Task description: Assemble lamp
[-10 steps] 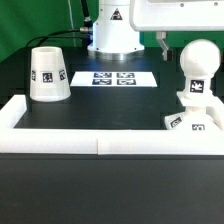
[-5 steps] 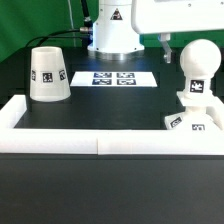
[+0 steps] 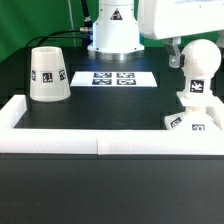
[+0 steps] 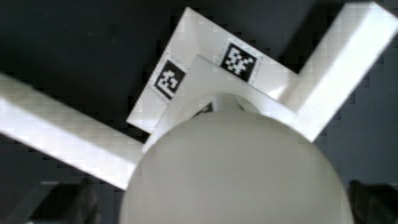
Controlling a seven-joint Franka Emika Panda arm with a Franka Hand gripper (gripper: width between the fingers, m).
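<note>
Lamp, all-white plastic in three tagged parts, shown at the bulb stage. The two-finger gripper hangs at the upper flank of the rounded white plastic bulb, at about 2 o'clock in the exterior view. One dark finger shows against the bulb's 9 o'clock side and the other is hidden. The wrist view is filled by the bulb's dome, and the jaws stand apart, not clamped on the bulb. The bulb stands upright on the squat, sloped-sided white base. This base sits at 4 o'clock, in the corner of the raised white border that frames the black table top. The larger truncated-cone white shade stands alone, wide end down, at 9 o'clock, well apart from the other two parts. The marker board lies at 12 o'clock, in front of the white robot pedestal. Judged step: seating or fastening the bulb in the base. The next move likely calls for a centred grip on the bulb, then, once the bulb is firm, a release and a reach across to the shade.
</note>
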